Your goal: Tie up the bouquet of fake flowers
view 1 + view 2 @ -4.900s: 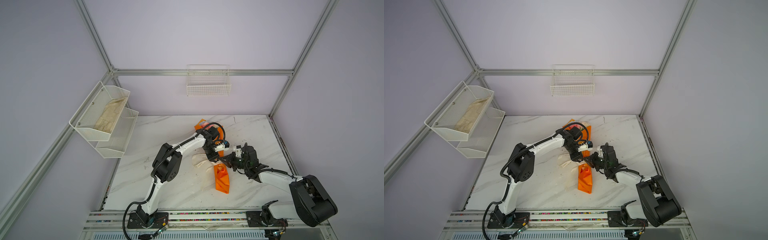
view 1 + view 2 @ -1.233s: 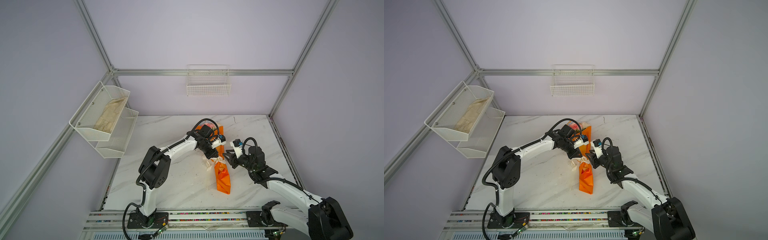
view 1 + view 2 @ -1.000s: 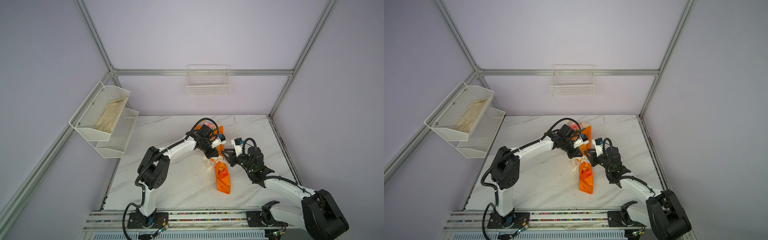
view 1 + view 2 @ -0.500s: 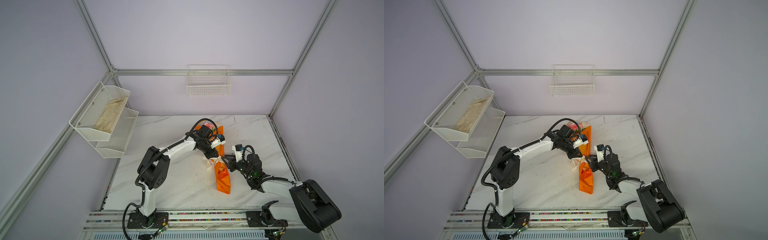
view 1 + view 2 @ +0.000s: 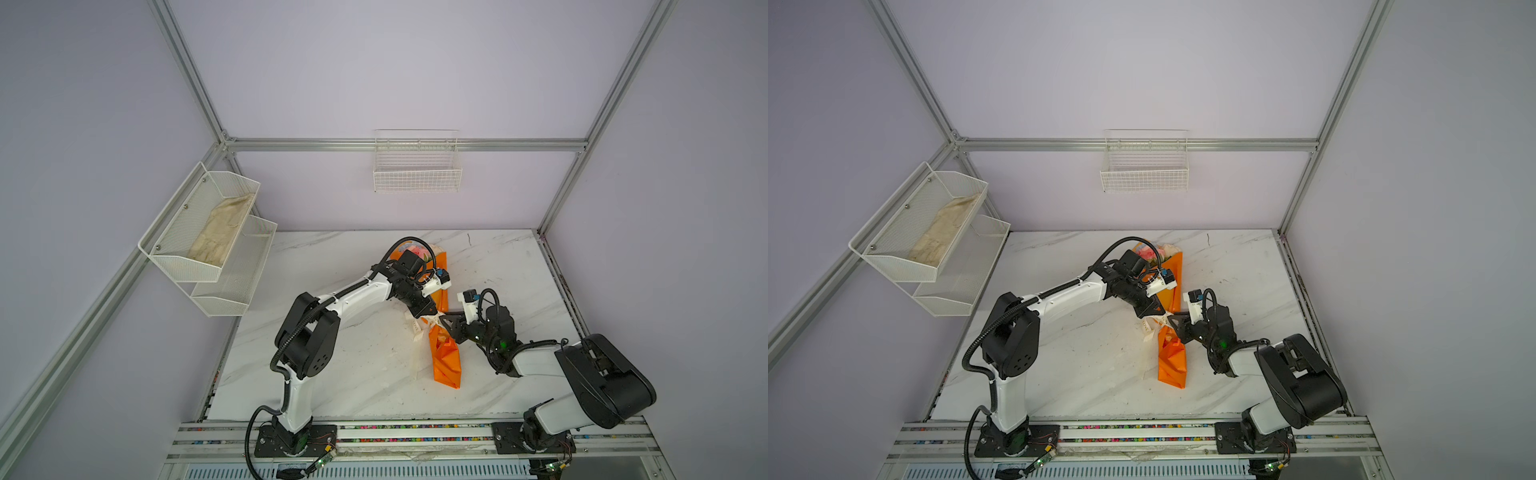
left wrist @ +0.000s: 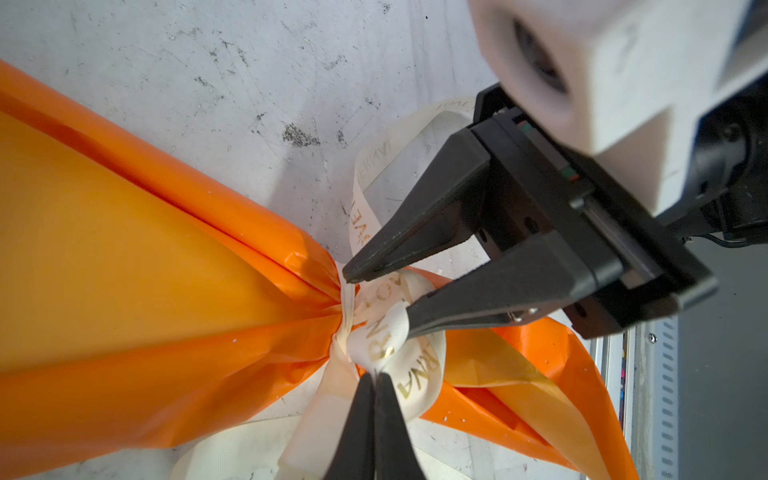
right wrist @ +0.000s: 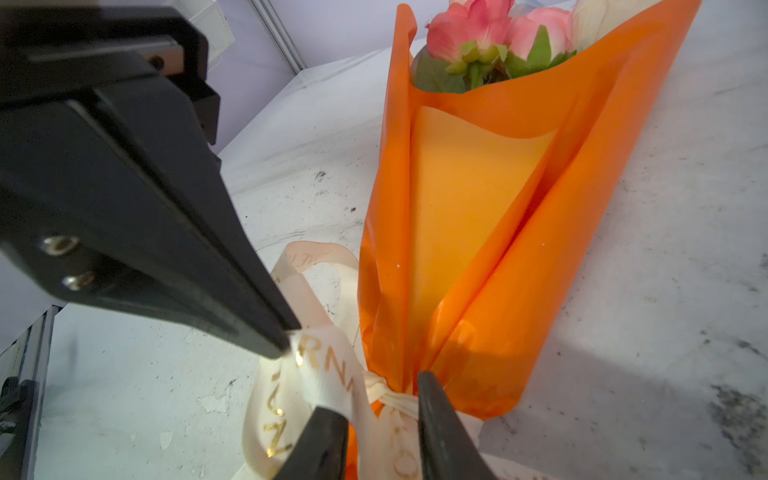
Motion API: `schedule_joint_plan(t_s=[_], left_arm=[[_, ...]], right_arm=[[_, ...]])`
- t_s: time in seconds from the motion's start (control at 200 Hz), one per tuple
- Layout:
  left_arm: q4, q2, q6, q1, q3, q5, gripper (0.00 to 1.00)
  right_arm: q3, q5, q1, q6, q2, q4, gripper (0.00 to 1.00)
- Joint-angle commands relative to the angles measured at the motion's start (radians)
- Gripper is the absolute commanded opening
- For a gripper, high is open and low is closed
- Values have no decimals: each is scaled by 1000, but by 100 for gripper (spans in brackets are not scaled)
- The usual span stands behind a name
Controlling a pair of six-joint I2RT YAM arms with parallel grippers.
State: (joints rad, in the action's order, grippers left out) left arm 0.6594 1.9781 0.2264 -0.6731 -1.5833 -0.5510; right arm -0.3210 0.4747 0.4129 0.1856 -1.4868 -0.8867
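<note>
A white marble bench (image 5: 332, 374) stands inside lilac walls. One bouquet of fake flowers (image 7: 478, 187) lies mid-bench in orange wrap, with two pink roses (image 7: 465, 25) and one cream bloom (image 7: 586, 16) showing. One cream ribbon (image 6: 376, 336) cinches its neck; its gold letters read "RNA", the rest unclear. The left end effector (image 6: 375, 380) is clenched on a ribbon loop. The right end effector (image 6: 380, 297) is parted astride the knot.

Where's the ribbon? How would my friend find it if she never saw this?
Look at the white marble table, where an orange-wrapped bouquet of fake flowers lies between two robot arms. At the bouquet's narrow waist sits the ribbon, one loop pinched in the shut left end effector. It is the only cream band with gold lettering; its neighbours are plain orange or black.
</note>
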Motion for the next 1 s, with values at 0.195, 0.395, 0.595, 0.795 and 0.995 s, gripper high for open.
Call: schedule_joint_plan(t_s=[0.195,0.395,0.595,0.795,0.995], left_arm=[[-4,-10,-10,7,-17,-47,0],[-2,-9,-13,9,-18,-48,0],[2,-15,-12,8,-20,-44,0],[1,-28,-33,9,-16,2,8],[-132,-148,-120,30,133,86,38]], right_arm=[[-58,41,14,-53,-22,-17,32],[-85,29,15,-68,-44,7,31],[-89,43,18,-72,-66,2,32],[-81,-5,19,-54,-41,9,15],[-50,-63,19,-22,7,8,8]])
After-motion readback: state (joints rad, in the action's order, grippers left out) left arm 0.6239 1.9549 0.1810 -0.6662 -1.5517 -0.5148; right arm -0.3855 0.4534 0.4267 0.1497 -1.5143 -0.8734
